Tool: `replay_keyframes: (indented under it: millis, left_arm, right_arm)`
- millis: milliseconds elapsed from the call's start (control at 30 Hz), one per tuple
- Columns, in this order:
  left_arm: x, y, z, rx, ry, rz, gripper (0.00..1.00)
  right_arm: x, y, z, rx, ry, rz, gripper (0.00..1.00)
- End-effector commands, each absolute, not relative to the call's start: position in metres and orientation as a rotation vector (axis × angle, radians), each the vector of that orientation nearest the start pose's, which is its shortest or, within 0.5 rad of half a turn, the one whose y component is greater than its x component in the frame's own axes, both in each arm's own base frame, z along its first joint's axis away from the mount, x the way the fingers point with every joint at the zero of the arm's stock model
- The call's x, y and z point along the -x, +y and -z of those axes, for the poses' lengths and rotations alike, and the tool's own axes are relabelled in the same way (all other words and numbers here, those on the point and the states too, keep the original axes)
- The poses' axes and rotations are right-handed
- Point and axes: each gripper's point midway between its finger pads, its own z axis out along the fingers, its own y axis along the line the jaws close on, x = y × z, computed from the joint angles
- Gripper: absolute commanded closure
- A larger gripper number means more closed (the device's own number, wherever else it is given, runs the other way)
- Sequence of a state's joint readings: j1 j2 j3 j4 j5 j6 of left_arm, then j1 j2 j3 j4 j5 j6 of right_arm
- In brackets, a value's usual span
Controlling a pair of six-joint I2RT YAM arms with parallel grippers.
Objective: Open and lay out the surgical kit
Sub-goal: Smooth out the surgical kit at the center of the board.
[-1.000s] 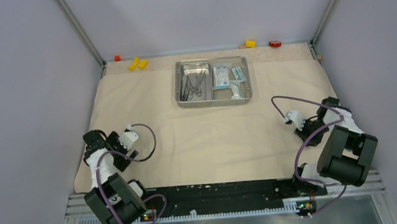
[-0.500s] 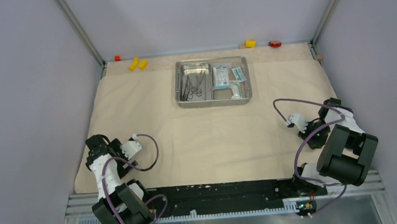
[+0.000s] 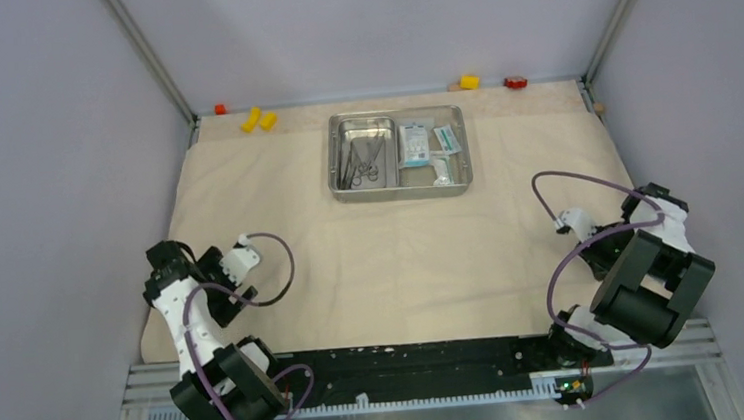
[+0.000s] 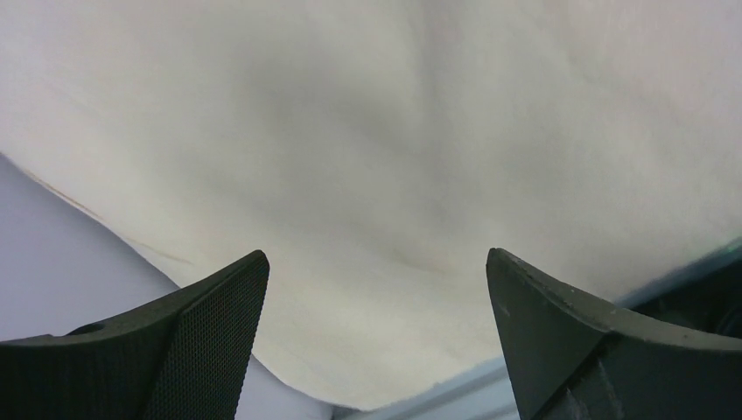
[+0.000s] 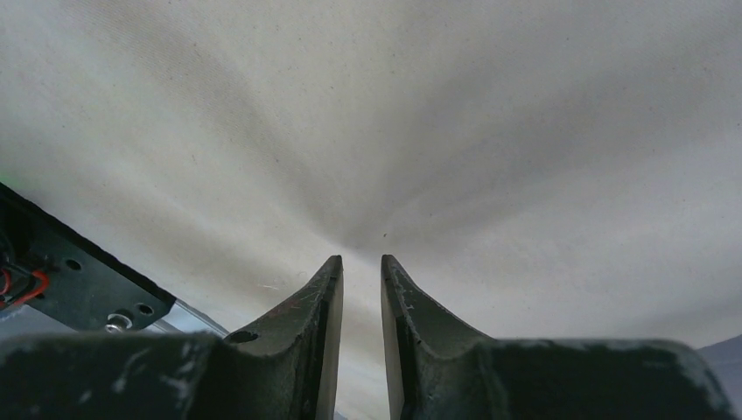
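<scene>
Left gripper (image 4: 376, 254) wide open, empty, right gripper (image 5: 360, 259) nearly closed, steel tray (image 3: 402, 193) seen only overhead

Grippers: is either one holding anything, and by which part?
The right gripper is empty above the beige cloth wrap toward its front right; creases converge there. The left gripper is open, holding nothing.
</scene>
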State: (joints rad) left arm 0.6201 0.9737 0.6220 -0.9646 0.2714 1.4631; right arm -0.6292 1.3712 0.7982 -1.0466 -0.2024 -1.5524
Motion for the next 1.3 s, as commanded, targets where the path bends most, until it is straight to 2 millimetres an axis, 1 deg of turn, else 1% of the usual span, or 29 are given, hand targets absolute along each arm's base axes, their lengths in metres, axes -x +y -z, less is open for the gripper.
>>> replay_keyframes:
  millis: [0,100,167,233,333,367,400,433,467,567,700,800,900,967,1033,1100,1167,1200,1267]
  left_arm:
    - [-0.205,0.076,-0.092,-0.989,2.267,-0.009,0.01]
    - [-0.238,0.081,-0.106,-0.857,2.188,-0.007,0.01]
    - [-0.256,0.088,-0.110,-0.776,2.170,-0.001,0.01]
    - [-0.272,0.095,-0.109,-0.724,2.159,0.009,0.01]
    - [-0.288,0.102,-0.099,-0.662,2.174,0.042,0.01]
    - [-0.293,0.104,-0.094,-0.655,2.182,0.050,0.01]
    - [-0.296,0.108,-0.084,-0.626,2.212,0.061,0.01]
    - [-0.300,0.112,-0.082,-0.617,2.219,0.050,0.01]
    - [-0.303,0.116,-0.075,-0.611,2.237,0.044,0.01]
    - [-0.306,0.129,-0.054,-0.596,2.305,0.021,0.01]
    - [-0.296,0.147,-0.031,-0.606,2.421,-0.047,0.01]
    - [-0.285,0.152,-0.019,-0.639,2.471,-0.080,0.01]
    - [-0.278,0.152,-0.013,-0.675,2.489,-0.102,0.01]
    - [-0.273,0.153,-0.011,-0.692,2.503,-0.116,0.01]
    - [-0.267,0.154,-0.009,-0.716,2.518,-0.134,0.01]
    - [-0.265,0.155,-0.011,-0.742,2.520,-0.148,0.01]
    - [-0.265,0.153,-0.019,-0.764,2.507,-0.142,0.01]
    - [-0.267,0.152,-0.023,-0.764,2.498,-0.126,0.01]
    - [-0.275,0.146,-0.038,-0.747,2.460,-0.086,0.01]
  right_arm:
    - [-0.145,-0.114,-0.034,1.317,2.632,-0.263,0.77]
    - [-0.137,-0.121,-0.029,1.296,2.653,-0.263,0.77]
    - [-0.132,-0.125,-0.024,1.291,2.669,-0.261,0.77]
    - [-0.126,-0.128,-0.019,1.287,2.692,-0.252,0.77]
    - [-0.118,-0.133,-0.009,1.287,2.723,-0.227,0.77]
    - [-0.115,-0.134,-0.005,1.289,2.737,-0.222,0.78]
    - [-0.113,-0.136,-0.001,1.290,2.748,-0.211,0.78]
    - [-0.110,-0.138,0.003,1.292,2.762,-0.202,0.78]
    - [-0.108,-0.140,0.006,1.292,2.774,-0.197,0.78]
    - [-0.102,-0.147,0.011,1.288,2.806,-0.191,0.78]
    - [-0.095,-0.157,0.011,1.288,2.837,-0.169,0.77]
    - [-0.091,-0.161,0.010,1.303,2.852,-0.154,0.77]
    - [-0.087,-0.161,0.011,1.323,2.862,-0.143,0.77]
    - [-0.084,-0.160,0.011,1.332,2.864,-0.139,0.77]
    - [-0.078,-0.162,0.010,1.354,2.893,-0.122,0.78]
    - [-0.078,-0.162,0.007,1.358,2.888,-0.117,0.78]
    - [-0.083,-0.161,-0.002,1.349,2.863,-0.106,0.77]
    - [-0.090,-0.159,-0.007,1.334,2.831,-0.120,0.78]
    - [-0.103,-0.156,-0.022,1.300,2.770,-0.146,0.77]
